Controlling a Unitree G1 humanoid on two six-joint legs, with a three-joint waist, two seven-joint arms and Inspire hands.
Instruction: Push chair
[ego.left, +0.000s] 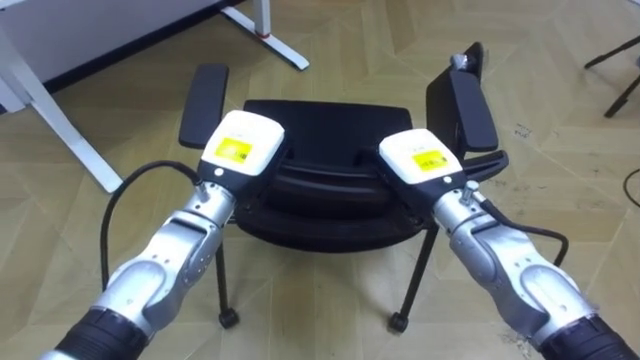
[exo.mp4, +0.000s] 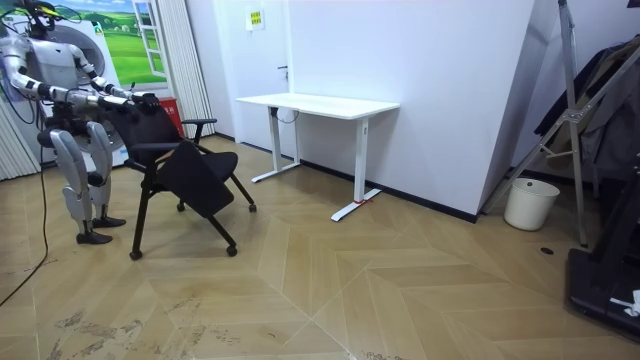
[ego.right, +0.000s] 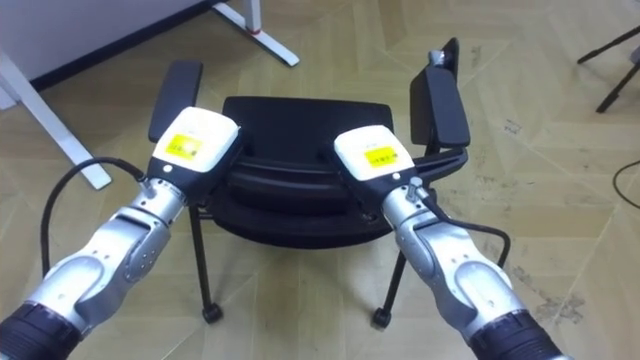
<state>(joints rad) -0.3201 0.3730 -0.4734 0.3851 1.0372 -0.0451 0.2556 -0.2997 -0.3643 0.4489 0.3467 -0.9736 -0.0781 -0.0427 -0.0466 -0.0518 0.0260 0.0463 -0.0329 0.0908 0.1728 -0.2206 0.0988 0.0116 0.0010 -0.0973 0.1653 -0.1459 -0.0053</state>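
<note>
Left hand (ego.left: 240, 145) and right hand (ego.left: 422, 160) sit on the chair's (ego.left: 330, 215) back; fingers hidden beyond it, so I cannot tell their state. The back runs crosswise, equally near both hands, with the table (exo.mp4: 320, 103) ahead

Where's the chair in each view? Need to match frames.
Left eye view: chair at centre, seen from behind and above, with the left robot hand and right robot hand at its backrest.
Right eye view: chair just left of centre.
Room view: chair at the room view's left, in front of the robot.
Shared landmark: white desk; its foot lies beyond the chair.
</note>
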